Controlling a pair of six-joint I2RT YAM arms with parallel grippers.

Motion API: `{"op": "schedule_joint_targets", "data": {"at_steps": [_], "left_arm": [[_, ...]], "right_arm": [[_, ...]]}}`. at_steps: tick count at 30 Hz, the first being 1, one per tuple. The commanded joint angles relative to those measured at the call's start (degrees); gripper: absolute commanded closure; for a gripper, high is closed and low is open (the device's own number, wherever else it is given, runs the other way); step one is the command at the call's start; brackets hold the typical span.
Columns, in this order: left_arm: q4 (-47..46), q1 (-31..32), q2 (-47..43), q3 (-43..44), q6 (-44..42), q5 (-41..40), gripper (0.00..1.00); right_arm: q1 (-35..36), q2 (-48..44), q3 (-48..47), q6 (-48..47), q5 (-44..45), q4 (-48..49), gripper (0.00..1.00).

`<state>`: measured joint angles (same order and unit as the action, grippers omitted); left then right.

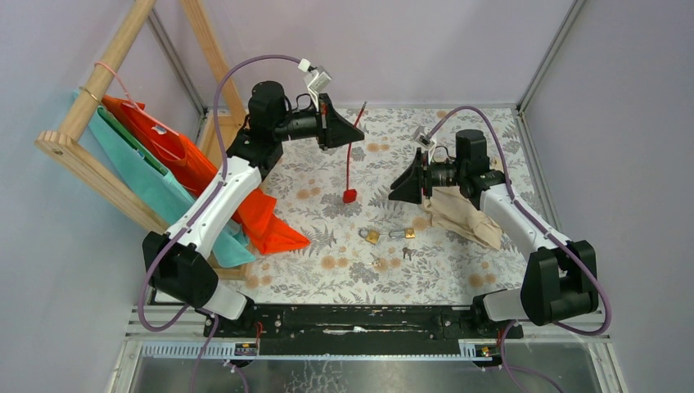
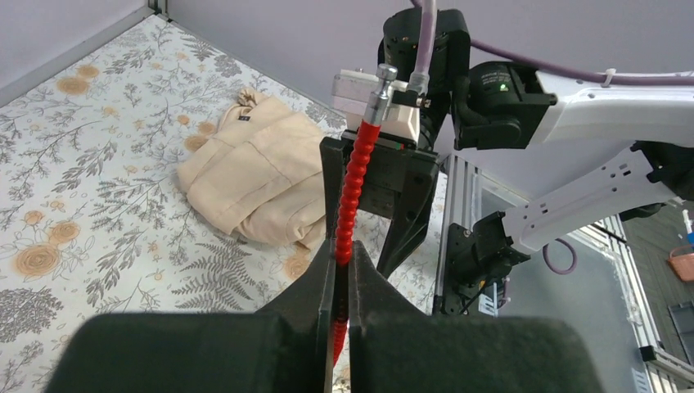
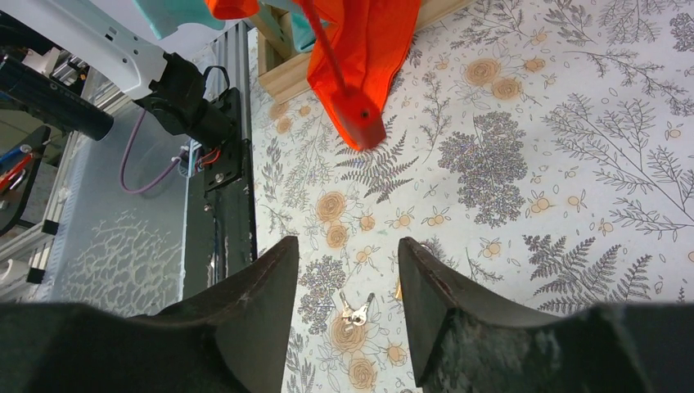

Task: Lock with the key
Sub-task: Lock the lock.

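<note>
Left fingers (image 2: pixel 307 299) clamp the red cable (image 2: pixel 348 205) of the lock (image 1: pixel 349 196), whose body hangs over the middle of the worktop (image 1: pixel 458 274), while right fingers (image 3: pixel 258 299) stand apart and empty, likely next to take hold of the lock's hanging body.

I'm plainly driving a robotics lab cell: bare walls (image 1: pixel 409 41) beyond my left gripper (image 1: pixel 358 131), aluminium rails (image 1: pixel 360 348) behind it, a staged floral sheet (image 1: pixel 483 270) underneath.

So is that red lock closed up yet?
Open. The left claw pinches the lock by its cable, whose metal tip pokes up free, away from the body.
</note>
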<state>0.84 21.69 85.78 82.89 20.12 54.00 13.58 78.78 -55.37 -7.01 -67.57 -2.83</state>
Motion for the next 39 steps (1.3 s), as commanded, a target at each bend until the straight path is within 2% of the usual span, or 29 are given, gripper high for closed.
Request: {"op": "schedule_joint_targets", "data": {"at_steps": [1, 6, 12, 23, 29, 35, 39], "left_arm": [[-7.4, 0.2, -0.7, 0.1, 5.7, 0.5, 1.0], [-8.5, 0.2, -0.3, 0.6, 9.7, -1.8, 1.0], [-4.0, 0.8, 2.0, 5.1, 14.0, -8.5, 1.0], [-10.2, 2.3, 3.8, 5.9, 22.0, -5.7, 1.0], [-13.8, 2.4, 3.9, 4.9, 25.9, -4.7, 1.0], [-17.5, 2.4, 3.7, 3.4, 29.8, -4.2, 1.0], [-20.5, 2.4, 3.8, 2.5, 32.6, -3.9, 1.0]], "right_arm": [[0.7, -1.7, 0.2, 1.7, -0.9, 3.6, 0.42], [1.4, -1.5, 1.0, 4.0, 0.7, 6.7, 0.27], [2.6, -0.7, -1.2, 4.3, 2.6, 6.3, 0.22], [3.0, 1.4, 0.3, 11.4, 0.8, 14.9, 0.19], [3.0, 0.2, 2.4, 12.1, 1.1, 17.8, 0.19], [3.0, -1.6, 5.5, 15.9, -2.4, 23.4, 0.22], [3.0, -1.9, 7.4, 21.5, -4.7, 30.5, 0.25]]}}
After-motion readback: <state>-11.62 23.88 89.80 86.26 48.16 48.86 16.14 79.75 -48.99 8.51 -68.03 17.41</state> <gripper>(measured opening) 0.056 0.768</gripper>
